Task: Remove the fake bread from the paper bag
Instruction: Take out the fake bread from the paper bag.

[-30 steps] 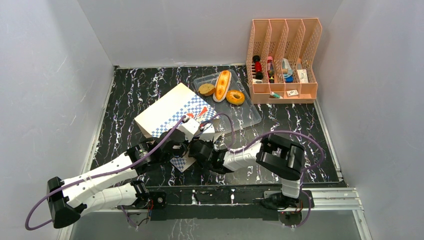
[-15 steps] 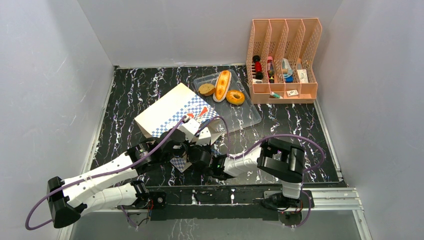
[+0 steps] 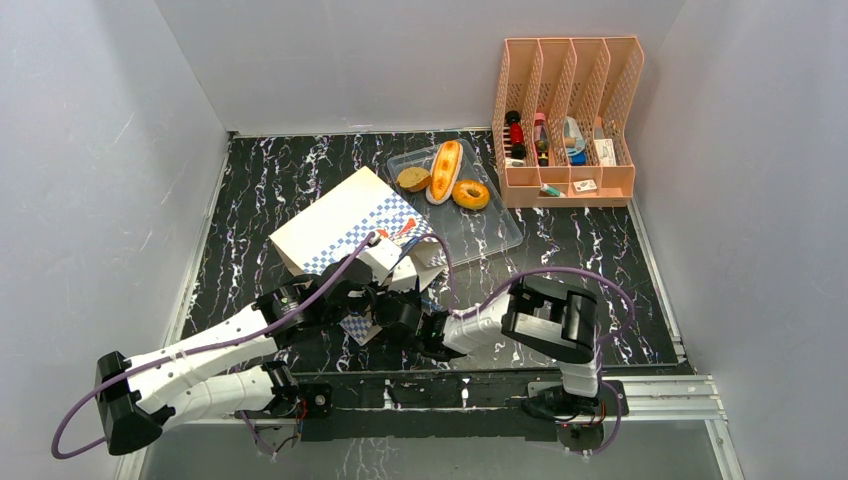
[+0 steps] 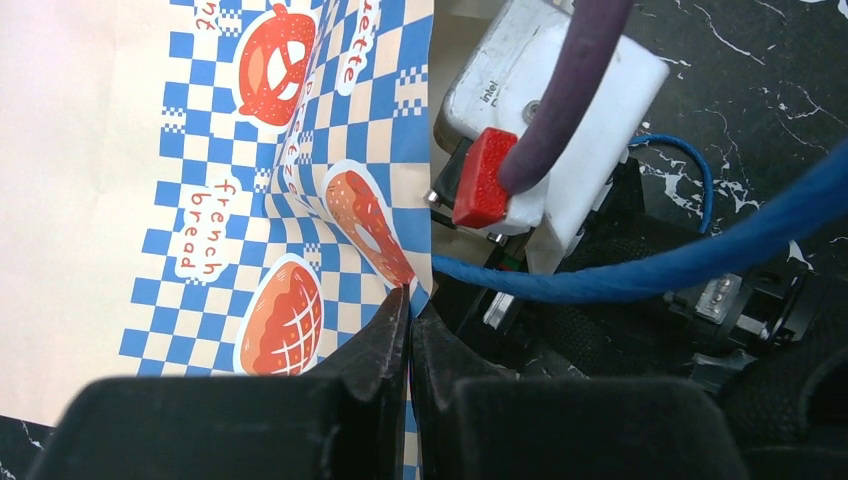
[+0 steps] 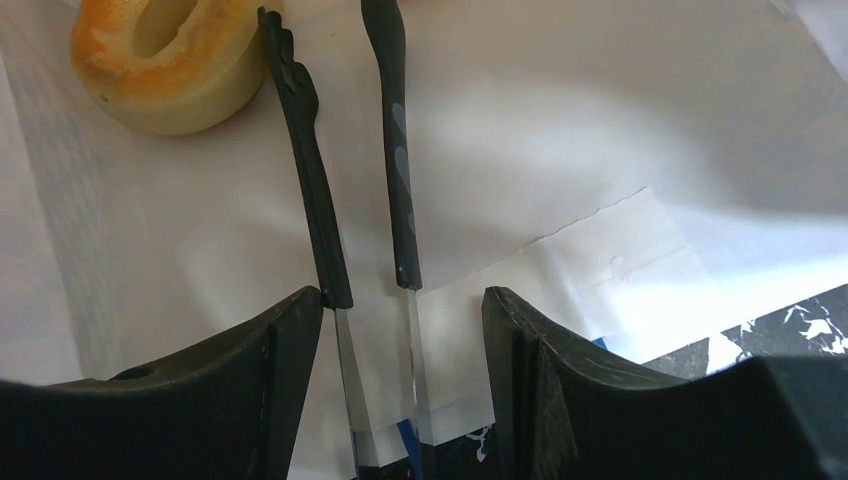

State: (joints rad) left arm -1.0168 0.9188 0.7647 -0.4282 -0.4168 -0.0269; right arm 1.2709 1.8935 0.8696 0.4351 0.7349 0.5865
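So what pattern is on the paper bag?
The paper bag has blue and cream checks with orange pastry pictures; clearest in the left wrist view.

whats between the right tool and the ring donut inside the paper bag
In the right wrist view, only two thin dark strips and the pale inner wall of the paper bag lie between the right tool and the ring donut.
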